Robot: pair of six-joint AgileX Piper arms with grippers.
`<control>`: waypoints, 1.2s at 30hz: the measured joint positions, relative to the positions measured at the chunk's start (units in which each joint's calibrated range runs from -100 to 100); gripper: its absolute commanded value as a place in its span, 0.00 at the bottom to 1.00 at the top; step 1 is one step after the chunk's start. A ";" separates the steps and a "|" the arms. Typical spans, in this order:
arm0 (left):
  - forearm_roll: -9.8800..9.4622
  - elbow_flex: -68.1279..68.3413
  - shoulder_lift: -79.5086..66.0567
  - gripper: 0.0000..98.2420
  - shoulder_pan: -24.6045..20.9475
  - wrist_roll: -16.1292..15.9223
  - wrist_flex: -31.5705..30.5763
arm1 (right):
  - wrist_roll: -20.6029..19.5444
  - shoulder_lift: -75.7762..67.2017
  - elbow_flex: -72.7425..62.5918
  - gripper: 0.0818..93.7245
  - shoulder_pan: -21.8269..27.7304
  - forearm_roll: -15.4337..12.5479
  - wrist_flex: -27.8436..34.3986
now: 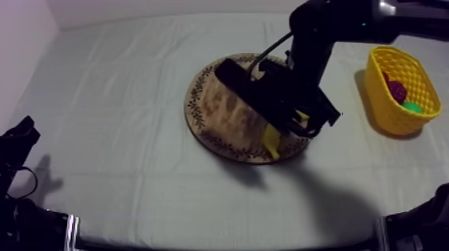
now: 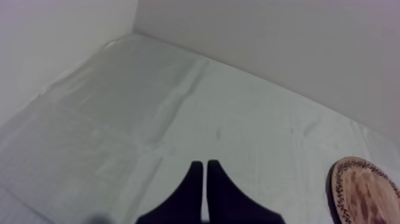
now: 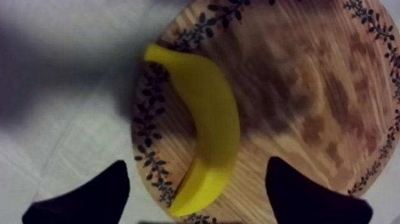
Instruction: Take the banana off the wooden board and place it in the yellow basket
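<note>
Banana (image 3: 205,125) lies on the wooden board (image 3: 309,107), curved along the patterned rim with one end almost at the board's edge. The right pincer (image 3: 197,168) hangs over it spread wide and grips nothing. One finger is outside the board's edge over the bench (image 1: 120,120) cloth, the other over the board's wood.

The outer finger could land on the board's rim as it descends, jolting the board or stopping short. The pincer stands nearer one end of the banana, so closing there may let the smooth, curved fruit swivel or slip off the board.

The yellow basket (image 1: 384,100), well apart from the board, already holds a small red fruit (image 1: 397,89), so a long banana may perch on its rim. The left pincer (image 2: 205,170), closed to a narrow wedge, rests well apart from the board.
</note>
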 measured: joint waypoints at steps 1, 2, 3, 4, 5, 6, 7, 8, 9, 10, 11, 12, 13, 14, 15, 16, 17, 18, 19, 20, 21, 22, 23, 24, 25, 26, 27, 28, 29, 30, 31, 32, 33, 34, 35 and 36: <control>0.00 0.00 0.00 0.00 0.00 0.00 0.00 | -0.12 1.03 -0.22 0.71 0.13 0.00 -0.57; 0.00 0.00 0.00 0.00 0.00 0.00 0.00 | -0.31 2.06 -0.61 0.70 0.27 0.21 -1.11; 0.00 0.00 0.00 0.00 0.00 0.00 0.00 | -0.50 3.04 -0.94 0.70 0.34 0.40 -1.96; 0.00 0.00 0.00 0.00 0.00 0.00 0.00 | -0.64 3.76 -1.18 0.70 0.37 0.54 -2.49; 0.00 0.00 0.00 0.00 0.00 0.00 0.00 | -0.77 4.69 -1.46 0.70 0.45 0.69 -3.18; 0.00 0.00 0.00 0.00 0.00 0.00 0.00 | -0.99 5.52 -1.61 0.70 0.52 0.74 -3.78; 0.00 0.00 0.00 0.00 0.00 0.00 0.00 | -1.18 6.16 -1.75 0.69 0.57 0.74 -4.41; 0.00 0.00 0.00 0.00 0.00 0.00 0.00 | -1.39 6.92 -1.92 0.69 0.69 1.07 -4.95; 0.00 0.00 0.00 0.00 0.00 0.00 0.00 | -1.55 7.62 -2.09 0.68 0.74 1.48 -5.35; 0.00 0.00 0.00 0.00 0.00 0.00 0.00 | -1.67 8.19 -2.17 0.68 0.79 1.67 -5.80; 0.00 0.00 0.00 0.00 0.00 0.00 0.00 | -1.86 8.73 -2.32 0.67 0.79 1.66 -6.32; 0.00 0.00 0.00 0.00 0.00 0.00 0.00 | -2.11 9.20 -2.42 0.66 0.79 1.61 -6.59; 0.00 0.00 0.00 0.00 0.00 0.00 0.00 | -2.34 9.49 -2.41 0.64 0.79 1.61 -6.70; 0.00 0.00 0.00 0.00 0.00 0.00 0.00 | -2.49 9.87 -2.43 0.61 0.70 1.61 -6.77; 0.00 0.00 0.00 0.00 0.00 0.00 0.00 | -2.70 10.16 -2.43 0.58 0.66 1.61 -6.93; 0.00 0.00 0.00 0.00 0.00 0.00 0.00 | -2.93 10.29 -2.43 0.55 0.61 1.61 -7.18; 0.00 0.00 0.00 0.00 0.00 0.00 0.00 | -3.19 10.46 -2.37 0.53 0.58 1.61 -7.41; 0.00 0.00 0.00 0.00 0.00 0.00 0.00 | -3.39 10.53 -2.29 0.50 0.40 1.61 -7.53; 0.00 0.00 0.00 0.00 0.00 0.00 0.00 | -3.58 10.64 -2.29 0.47 0.36 1.56 -7.53; 0.00 0.00 0.00 0.00 0.00 0.00 0.00 | -3.94 10.73 -2.22 0.44 0.27 1.50 -7.76; 0.00 0.00 0.00 0.00 0.00 0.00 0.00 | -4.16 10.79 -2.14 0.41 0.13 1.38 -7.89; 0.00 0.00 0.00 0.00 0.00 0.00 0.00 | -4.43 10.87 -1.98 0.39 0.05 1.35 -7.89; 0.00 0.00 0.00 0.00 0.00 0.00 0.00 | -4.75 10.95 -1.92 0.36 -0.09 1.35 -7.96; 0.00 0.00 0.00 0.00 0.00 0.00 0.00 | -4.91 11.09 -1.64 0.34 -0.20 1.35 -8.14; 0.00 0.00 0.00 0.00 0.00 0.00 0.00 | -5.13 11.16 -1.40 0.31 -0.24 1.35 -8.59; 0.00 0.00 0.00 0.00 0.00 0.00 0.00 | -5.38 11.16 -1.14 0.29 -0.32 1.35 -8.87; 0.00 0.00 0.00 0.00 0.00 0.00 0.00 | -5.61 11.22 -0.88 0.27 -0.36 1.35 -9.43; 0.00 0.00 0.00 0.00 0.00 0.00 0.00 | -5.86 11.29 -0.64 0.24 -0.36 1.35 -9.79; 0.00 0.00 0.00 0.00 0.00 0.00 0.00 | -6.00 11.29 -0.51 0.23 -0.39 1.41 -10.16; 0.00 0.00 0.00 0.00 0.00 0.00 0.00 | -6.29 11.29 -0.31 0.21 -0.39 1.46 -10.62; 0.00 0.00 0.00 0.00 0.00 0.00 0.00 | -6.48 11.29 -0.14 0.20 -0.39 1.51 -10.95; 0.00 0.00 0.00 0.00 0.00 0.00 0.00 | -6.55 11.29 -0.05 0.19 -0.39 1.51 -11.13; 0.00 0.00 0.00 0.00 0.00 0.00 0.00 | -6.69 11.29 0.09 0.18 -0.39 1.59 -11.31; 0.00 0.00 0.00 0.00 0.00 0.00 0.00 | -6.79 11.29 0.08 0.18 -0.39 1.64 -11.31; 0.00 0.00 0.00 0.00 0.00 0.00 0.00 | -6.87 11.29 0.02 0.18 -0.34 1.63 -11.31; 0.00 0.00 0.00 0.00 0.00 0.00 0.00 | -7.01 11.29 -0.05 0.18 -0.31 1.63 -11.31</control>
